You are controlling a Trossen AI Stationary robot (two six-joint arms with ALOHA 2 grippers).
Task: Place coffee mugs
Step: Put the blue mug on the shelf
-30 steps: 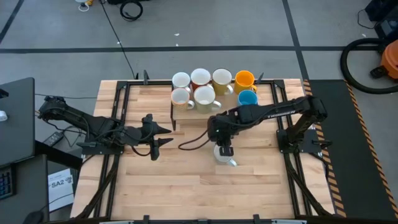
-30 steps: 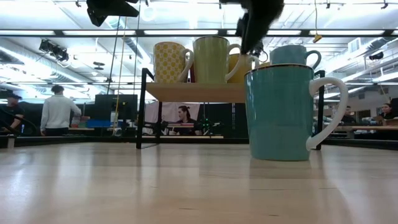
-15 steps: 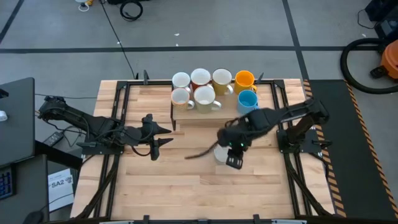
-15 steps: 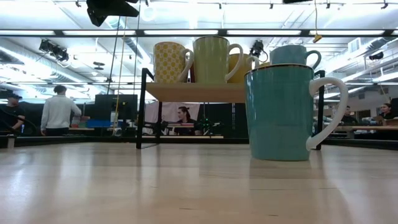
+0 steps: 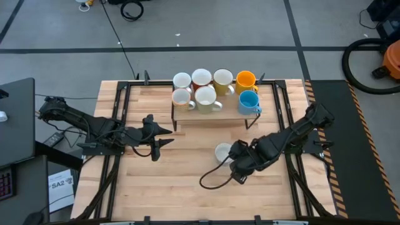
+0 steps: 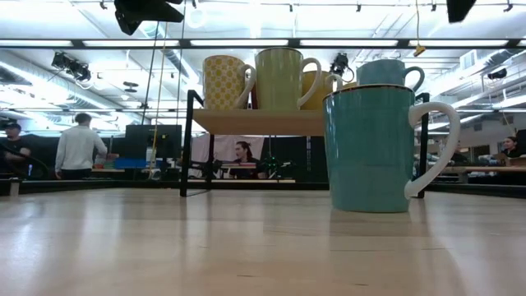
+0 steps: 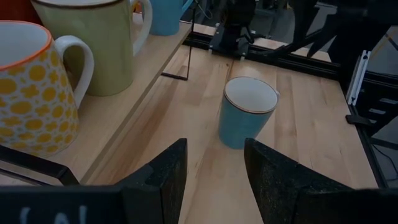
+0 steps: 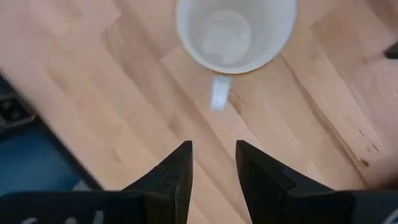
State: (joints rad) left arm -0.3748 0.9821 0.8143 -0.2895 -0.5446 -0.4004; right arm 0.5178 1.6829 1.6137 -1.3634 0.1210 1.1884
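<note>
1. The left gripper (image 5: 164, 136) waits over the left half of the wooden table (image 5: 187, 187), its dark fingers (image 7: 165, 180) partly open with nothing between them, pointing toward the raised shelf (image 5: 212, 112).
2. On that shelf stand seven coffee mugs: in the back row a white mug (image 5: 182, 80), a white mug with a reddish-brown inside (image 5: 201, 77), a pale yellow-green mug (image 5: 223, 78) and an orange-yellow mug (image 5: 245, 79); in the front row a white mug with a dotted yellow outside (image 5: 182, 97), a larger mug (image 5: 205, 96) and a light blue mug (image 5: 249, 99).
3. In the left wrist view the dotted mug (image 7: 31, 87) and a tall pale green mug (image 7: 93, 43) sit close together on the shelf edge.
4. The teal mug (image 5: 223, 152) stands upright on the table in front of the shelf, by itself, its inside white (image 8: 235, 31) and its handle (image 8: 219, 93) turned toward the right gripper.
5. The right gripper (image 5: 240, 172) hovers just beside and in front of that mug, apart from it; its fingers (image 8: 171, 177) stand partly open and hold nothing.
6. A dark cable (image 5: 212, 181) loops above the table from the right gripper.
</note>
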